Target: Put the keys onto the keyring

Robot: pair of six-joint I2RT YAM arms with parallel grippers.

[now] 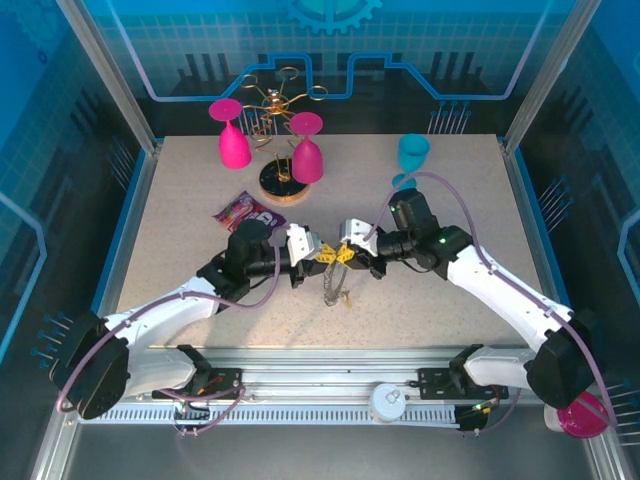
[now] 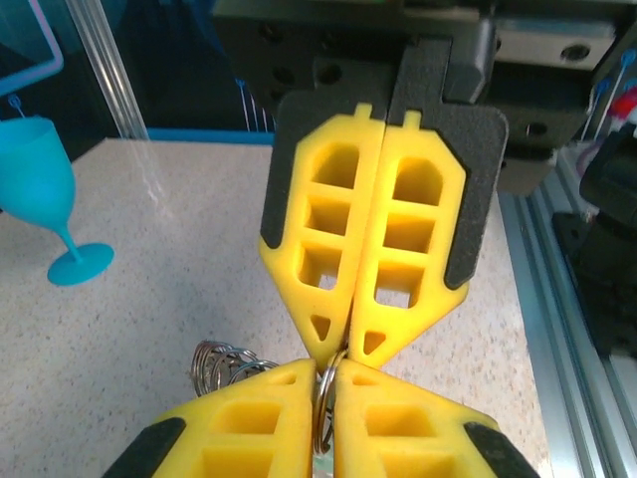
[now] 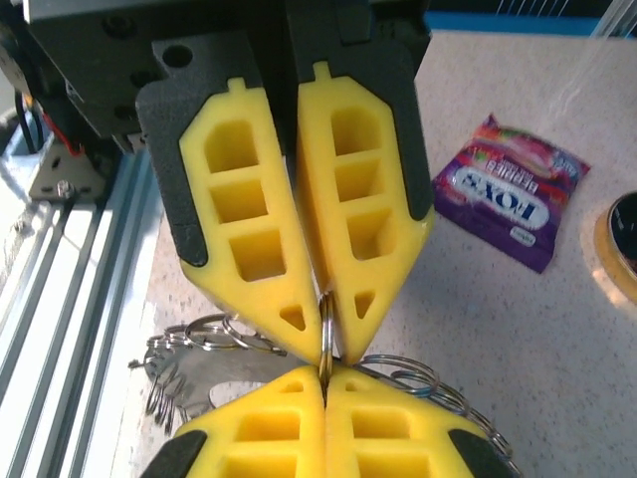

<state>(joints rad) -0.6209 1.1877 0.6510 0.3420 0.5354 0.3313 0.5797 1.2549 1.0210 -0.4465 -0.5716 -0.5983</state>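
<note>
Meeting tip to tip over the table [image 1: 450,300], left gripper [image 2: 326,370] is still closing and right gripper [image 3: 324,376] pinches tight on a keyring [image 3: 204,363] wire loop.

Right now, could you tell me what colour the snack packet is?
The snack packet is purple; right wrist view shows it best.

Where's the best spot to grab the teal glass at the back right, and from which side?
Grip the teal glass by its stem, coming in level from the arms' side. It stands upright, and the stem is the one narrow part between the wide bowl and the flat foot, so a pinch there should hold without tipping it.
</note>
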